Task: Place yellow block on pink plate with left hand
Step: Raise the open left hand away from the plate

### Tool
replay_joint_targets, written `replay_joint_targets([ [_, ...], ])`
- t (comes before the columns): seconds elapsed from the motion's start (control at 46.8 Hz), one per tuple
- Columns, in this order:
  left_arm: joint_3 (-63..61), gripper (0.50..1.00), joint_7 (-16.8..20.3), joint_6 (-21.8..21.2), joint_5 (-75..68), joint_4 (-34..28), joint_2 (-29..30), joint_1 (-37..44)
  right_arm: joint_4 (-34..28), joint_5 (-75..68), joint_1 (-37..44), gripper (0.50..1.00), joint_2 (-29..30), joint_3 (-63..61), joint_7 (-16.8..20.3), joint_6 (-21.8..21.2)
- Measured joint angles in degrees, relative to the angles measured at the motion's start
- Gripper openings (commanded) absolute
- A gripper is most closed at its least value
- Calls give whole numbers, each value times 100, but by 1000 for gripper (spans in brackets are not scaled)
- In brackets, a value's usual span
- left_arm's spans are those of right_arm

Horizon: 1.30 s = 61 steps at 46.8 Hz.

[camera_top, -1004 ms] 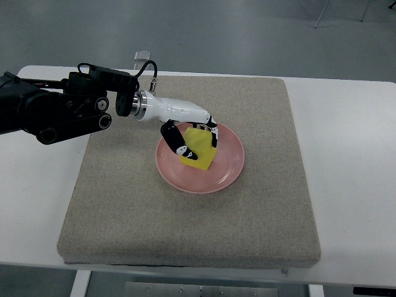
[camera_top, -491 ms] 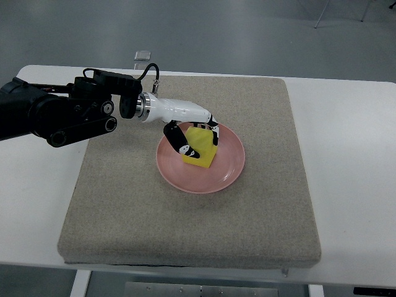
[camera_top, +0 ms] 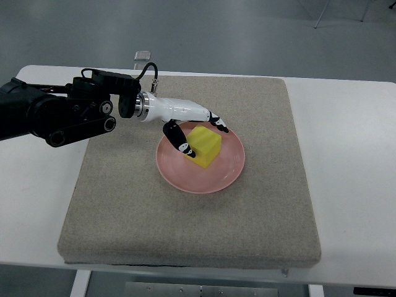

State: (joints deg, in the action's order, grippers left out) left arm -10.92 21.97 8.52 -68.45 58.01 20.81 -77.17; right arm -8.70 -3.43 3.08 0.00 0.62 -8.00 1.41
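Observation:
The yellow block [camera_top: 206, 147] rests on the pink plate [camera_top: 229, 168], near the plate's middle. My left hand [camera_top: 199, 134] reaches in from the left on a black arm and hovers over the block's left and back sides. Its fingers [camera_top: 218, 124] are spread above the block's back edge and the thumb [camera_top: 180, 141] stands at the block's left face. The hand looks open, with the fingers lifted off the block's top. My right hand does not show.
A tan mat [camera_top: 185, 235] covers most of the white table [camera_top: 352, 185], and the plate sits on it. A small clear object [camera_top: 143, 55] lies at the table's far edge.
The fingers that were curled over the yellow block have spread and lifted off it. The block now sits flat on the plate. The arm has barely shifted.

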Motion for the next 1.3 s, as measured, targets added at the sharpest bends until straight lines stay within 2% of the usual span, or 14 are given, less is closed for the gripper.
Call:
replay_joint_targets([
  [0.235, 87, 894, 0, -5, 60, -8, 79, -34, 0, 0, 0, 924, 0, 0, 0, 0],
  [0.427, 195, 894, 0, -28, 78, -170, 406, -59, 0, 0, 1, 924, 0, 0, 0, 0],
  [0.854, 259, 881, -1, -673, 278, -2051, 502, 219, 0, 0, 0, 924, 0, 0, 0, 0],
  [1.089, 297, 885, -1, -825, 510, -2636, 454, 565, 0, 0, 0, 924, 0, 1, 0, 0],
  [1.302, 708, 889, -96, -993, 1148, -3293, -60, 881, 0, 0, 0, 924, 0, 0, 0, 0],
])
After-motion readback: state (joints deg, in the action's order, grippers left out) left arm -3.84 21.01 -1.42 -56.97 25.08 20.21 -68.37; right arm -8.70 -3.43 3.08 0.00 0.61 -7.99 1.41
